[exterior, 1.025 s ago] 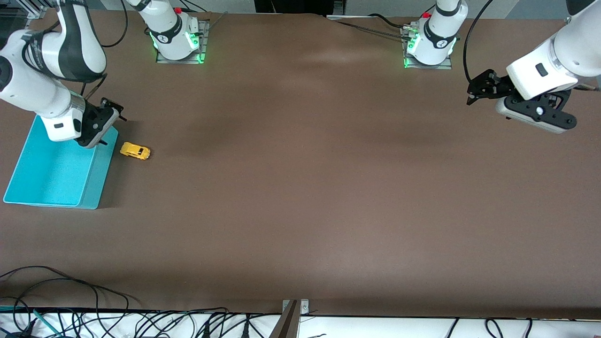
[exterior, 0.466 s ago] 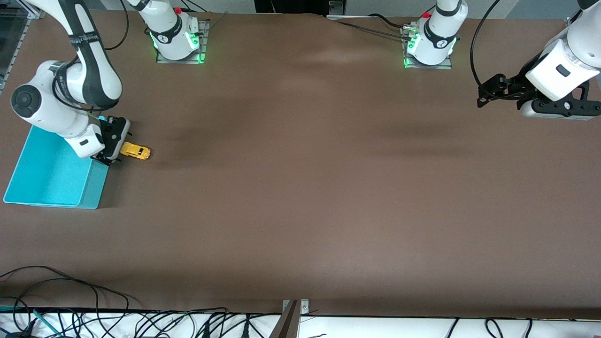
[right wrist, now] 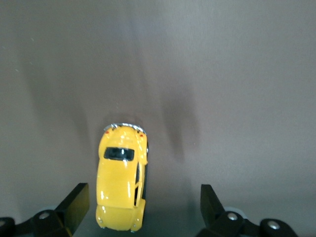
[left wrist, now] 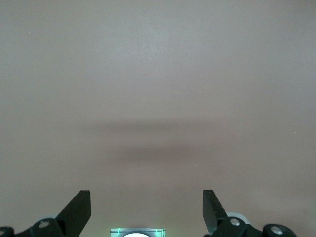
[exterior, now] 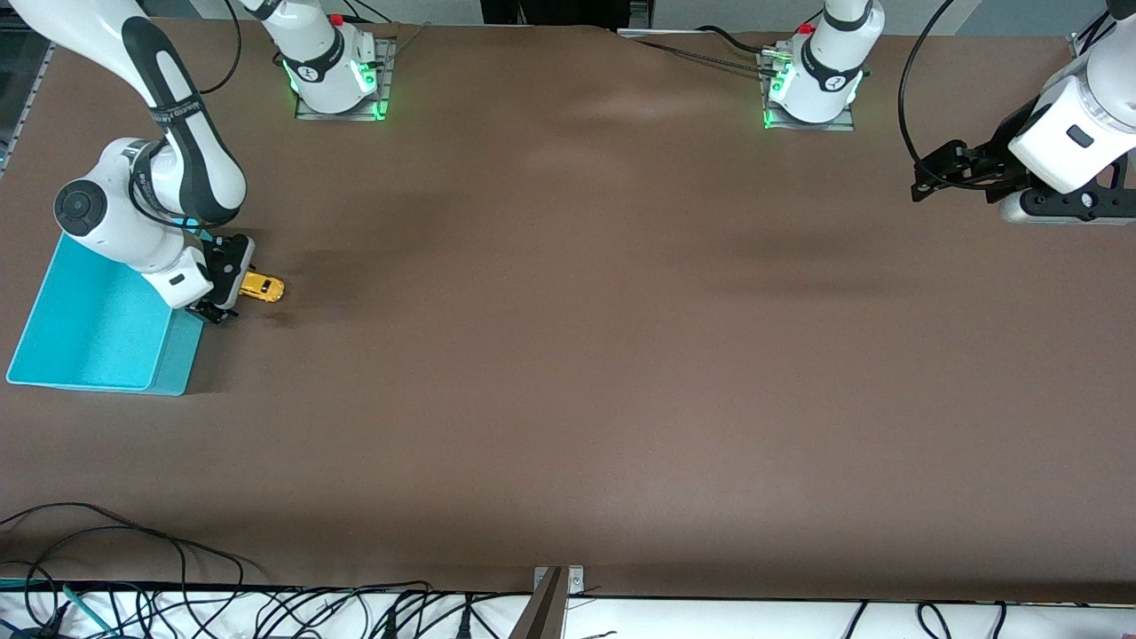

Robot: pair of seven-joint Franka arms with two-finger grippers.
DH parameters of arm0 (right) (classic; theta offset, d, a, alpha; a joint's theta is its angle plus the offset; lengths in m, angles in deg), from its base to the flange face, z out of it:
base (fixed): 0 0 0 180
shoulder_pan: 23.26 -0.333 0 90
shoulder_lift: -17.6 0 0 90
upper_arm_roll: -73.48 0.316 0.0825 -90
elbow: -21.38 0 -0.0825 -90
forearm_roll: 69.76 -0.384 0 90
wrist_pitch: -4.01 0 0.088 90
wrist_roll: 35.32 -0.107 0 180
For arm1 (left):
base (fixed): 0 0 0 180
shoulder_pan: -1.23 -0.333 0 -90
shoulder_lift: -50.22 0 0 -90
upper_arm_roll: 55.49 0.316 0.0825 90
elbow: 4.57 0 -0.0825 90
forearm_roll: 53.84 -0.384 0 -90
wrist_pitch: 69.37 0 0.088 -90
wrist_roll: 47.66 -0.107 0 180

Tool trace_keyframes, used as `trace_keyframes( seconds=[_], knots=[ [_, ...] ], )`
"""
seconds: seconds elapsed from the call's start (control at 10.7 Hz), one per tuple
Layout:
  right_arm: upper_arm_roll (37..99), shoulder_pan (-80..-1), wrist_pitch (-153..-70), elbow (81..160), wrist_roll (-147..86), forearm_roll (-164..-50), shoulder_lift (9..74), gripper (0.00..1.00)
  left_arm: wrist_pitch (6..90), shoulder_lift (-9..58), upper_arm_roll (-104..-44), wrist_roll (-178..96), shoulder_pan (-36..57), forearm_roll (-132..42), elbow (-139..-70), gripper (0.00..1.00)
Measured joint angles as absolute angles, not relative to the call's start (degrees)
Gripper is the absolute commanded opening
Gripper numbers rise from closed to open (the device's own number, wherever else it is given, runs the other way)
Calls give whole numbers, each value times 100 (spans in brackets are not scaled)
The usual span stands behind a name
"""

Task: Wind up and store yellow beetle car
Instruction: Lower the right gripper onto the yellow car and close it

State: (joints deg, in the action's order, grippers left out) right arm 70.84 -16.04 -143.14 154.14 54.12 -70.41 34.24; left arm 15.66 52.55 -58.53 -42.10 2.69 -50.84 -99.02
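The yellow beetle car (exterior: 265, 287) stands on the brown table beside the turquoise bin (exterior: 89, 333), at the right arm's end. My right gripper (exterior: 231, 284) is low over the car's end nearest the bin, and it is open. In the right wrist view the car (right wrist: 121, 180) lies between the two dark fingers (right wrist: 76, 203), close to one of them and well apart from the other, and neither presses it. My left gripper (exterior: 1056, 209) hangs in the air over the left arm's end of the table, open with nothing between its fingers (left wrist: 79, 210).
Both arm bases (exterior: 337, 80) stand with green lights along the table edge farthest from the front camera. Cables (exterior: 133, 568) lie off the near edge. A metal bracket (exterior: 555, 595) sits at the middle of the near edge. The bin looks empty.
My right gripper has come down from over the bin's wall to the car's end. The left arm has drawn back toward its end of the table. The car has not moved.
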Motion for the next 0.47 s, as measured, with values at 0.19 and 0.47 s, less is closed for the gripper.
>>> trace_keyframes(
  seconds=[0.19,0.47],
  knots=[
    [7084,-1558,-14334,15425,5459,-7041,3483,100,1565,5259,-5868,-4209,274,-5084,-9897,100],
    [7090,-1558,-14441,15521,5461,-7041,3525,100,1565,5260,-5868,-4209,276,-5084,-9869,100]
  ],
)
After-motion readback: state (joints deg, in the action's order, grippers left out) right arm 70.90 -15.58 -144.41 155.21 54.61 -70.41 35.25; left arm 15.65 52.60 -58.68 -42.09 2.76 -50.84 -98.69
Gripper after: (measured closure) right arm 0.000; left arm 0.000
